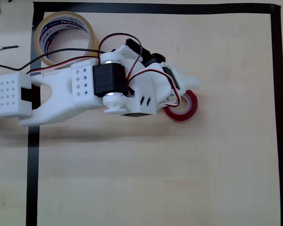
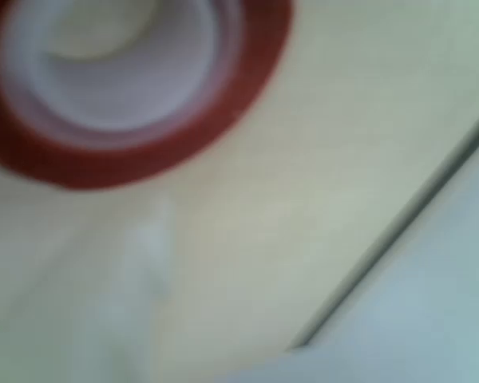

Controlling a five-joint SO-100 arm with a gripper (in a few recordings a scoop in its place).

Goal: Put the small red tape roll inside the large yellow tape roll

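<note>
The small red tape roll (image 1: pixel 185 108), a glossy ring, is laid flat, axis vertical, beneath the gripper (image 1: pixel 181 94); the jaws are part open. The large yellow tape roll (image 1: pixel 64 36) is translucent.

Glossy small red tape roll (image 1: pixel 185 107) on matt, pale wood-grain table (image 1: pixel 179 179).

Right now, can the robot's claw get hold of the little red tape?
Probably yes. The gripper sits right over the red tape on the table, with nothing between them. The jaws are part open. The yellow tape lies far off.
</note>
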